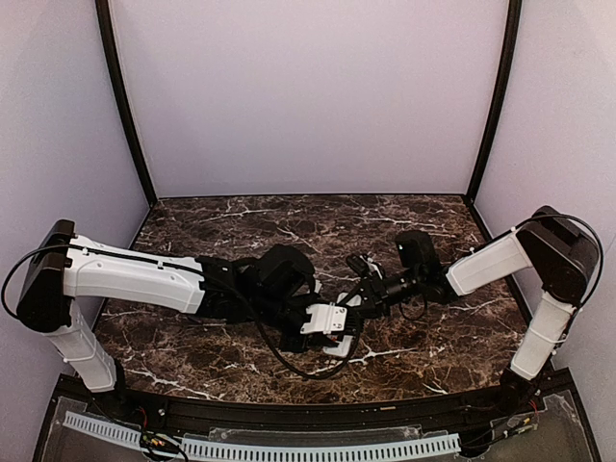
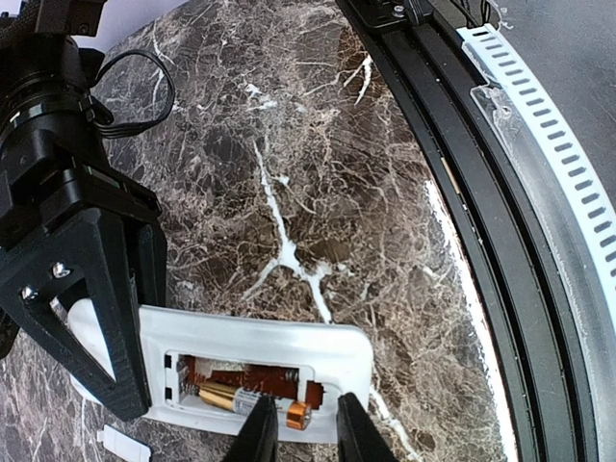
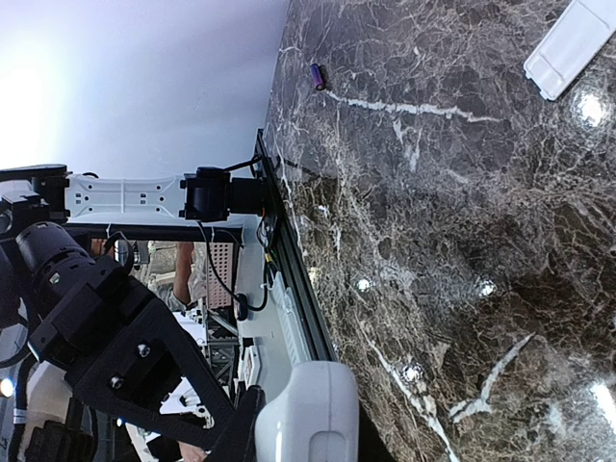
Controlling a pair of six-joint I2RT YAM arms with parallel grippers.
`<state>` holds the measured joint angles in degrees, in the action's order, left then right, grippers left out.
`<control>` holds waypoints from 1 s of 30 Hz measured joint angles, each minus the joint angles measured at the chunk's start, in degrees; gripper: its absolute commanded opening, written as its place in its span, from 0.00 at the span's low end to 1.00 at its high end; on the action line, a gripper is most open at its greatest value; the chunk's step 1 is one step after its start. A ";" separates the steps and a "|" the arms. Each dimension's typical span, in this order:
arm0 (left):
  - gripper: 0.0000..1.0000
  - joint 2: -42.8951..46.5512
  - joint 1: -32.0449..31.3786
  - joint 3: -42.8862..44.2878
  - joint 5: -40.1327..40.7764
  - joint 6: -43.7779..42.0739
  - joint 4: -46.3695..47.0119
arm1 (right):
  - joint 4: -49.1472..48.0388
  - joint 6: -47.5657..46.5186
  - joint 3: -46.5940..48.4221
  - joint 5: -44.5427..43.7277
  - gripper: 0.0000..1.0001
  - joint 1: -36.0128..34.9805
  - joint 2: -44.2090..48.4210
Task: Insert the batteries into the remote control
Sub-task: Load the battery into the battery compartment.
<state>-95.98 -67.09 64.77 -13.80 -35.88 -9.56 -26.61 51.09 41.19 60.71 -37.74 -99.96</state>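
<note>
- Where the desk point(image 2: 289, 144) meets the arm bases, a white slotted strip point(image 2: 539, 135) runs along the near edge
- A loose battery point(image 3: 317, 75) lies flat on the marble close to that near edge, well apart from the remote control
- The remote control point(image 2: 346, 351) sits about mid-desk, somewhat toward the near side, with its back turned up; whether it rests on the marble cannot be told
- Its compartment point(image 2: 226, 371) is uncovered, and one battery point(image 2: 231, 397) lies in it at a slight slant
- Left gripper point(image 2: 305, 414): fingers narrow, one on each side of that battery's copper-coloured end; whether they pinch it cannot be told
- Right gripper point(image 2: 111, 375): fingers clamped on the opposite end of the handset, holding it
- A small white cover piece point(image 2: 125, 445) lies on the marble just beside the handset, on the side away from the strip
</note>
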 measured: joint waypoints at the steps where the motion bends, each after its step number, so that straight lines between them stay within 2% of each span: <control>1: 0.22 -0.02 0.00 0.00 0.15 0.00 0.00 | 0.02 0.00 0.04 0.02 0.00 -0.02 0.00; 23: 0.12 -2.34 0.00 0.02 3.67 -0.13 0.28 | -0.17 0.13 0.17 -0.28 0.00 -1.03 -0.98; 29: 0.22 -2.38 -0.02 0.02 3.85 0.11 0.48 | 0.00 -0.02 0.17 -0.70 0.00 -1.05 -1.03; 30: 0.27 -2.38 0.00 0.02 3.96 0.26 0.61 | 0.31 -0.39 0.20 -0.83 0.00 -1.05 -1.01</control>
<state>-98.37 -67.09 64.79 -9.85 -35.62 -8.95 -26.30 50.70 41.39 59.88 -38.79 -100.97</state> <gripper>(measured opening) 0.192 0.194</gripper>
